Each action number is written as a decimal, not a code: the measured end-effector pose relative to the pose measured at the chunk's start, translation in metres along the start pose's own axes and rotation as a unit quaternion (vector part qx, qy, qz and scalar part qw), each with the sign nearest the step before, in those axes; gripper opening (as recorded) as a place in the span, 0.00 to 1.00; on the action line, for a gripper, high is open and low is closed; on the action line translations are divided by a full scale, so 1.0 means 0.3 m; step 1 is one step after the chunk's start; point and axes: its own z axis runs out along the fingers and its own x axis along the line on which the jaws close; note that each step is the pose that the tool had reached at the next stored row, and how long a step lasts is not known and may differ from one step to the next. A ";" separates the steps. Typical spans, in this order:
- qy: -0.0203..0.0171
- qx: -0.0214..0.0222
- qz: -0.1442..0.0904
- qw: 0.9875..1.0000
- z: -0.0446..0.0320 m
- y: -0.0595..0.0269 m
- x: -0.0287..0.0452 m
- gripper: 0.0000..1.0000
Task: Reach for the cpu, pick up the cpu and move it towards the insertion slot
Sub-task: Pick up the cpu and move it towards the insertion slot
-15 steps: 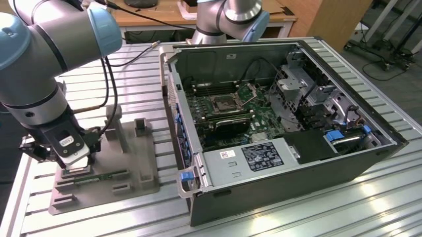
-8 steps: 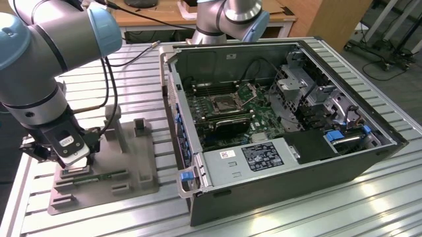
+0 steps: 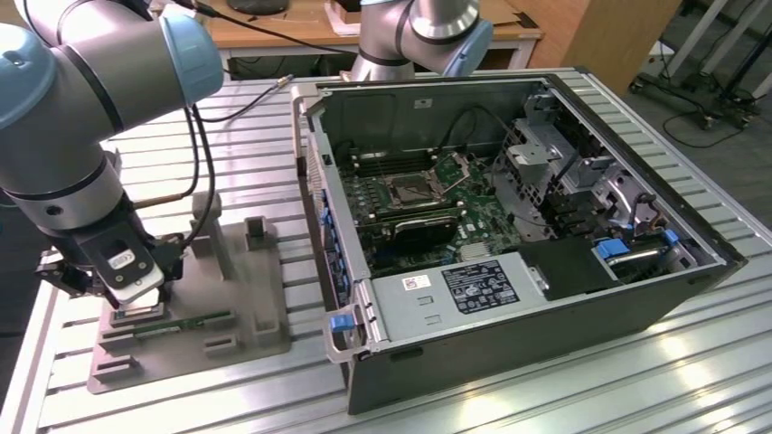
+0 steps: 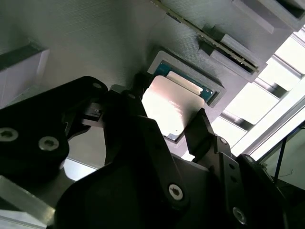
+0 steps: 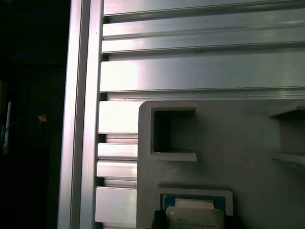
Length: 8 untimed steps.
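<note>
Low over the grey fixture (image 3: 241,298), the gripper (image 4: 169,109) straddles the cpu (image 4: 164,102), which lies in the fixture's square recess (image 4: 215,94). Whether it is clamped on the chip, I cannot tell. Well apart, the insertion slot (image 3: 404,192) sits inside the open computer case (image 3: 507,336).

Cpu (image 4: 169,107): flat square chip, bright silver top, thin green-blue border round it. Lies level, seated in a shallow grey recess (image 4: 218,93) directly beneath the end effector (image 3: 136,306).

Insertion slot (image 3: 404,190): silvery-framed square socket, dark centre, hinged plate standing open. Well apart from the end effector, towards the exterior view's right.
</note>
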 end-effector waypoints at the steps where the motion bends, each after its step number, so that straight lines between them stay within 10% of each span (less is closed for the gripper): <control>1: 0.000 0.000 0.000 1.000 0.000 0.000 0.000 0.60; 8: 0.000 0.000 0.001 1.000 0.000 0.000 0.000 0.55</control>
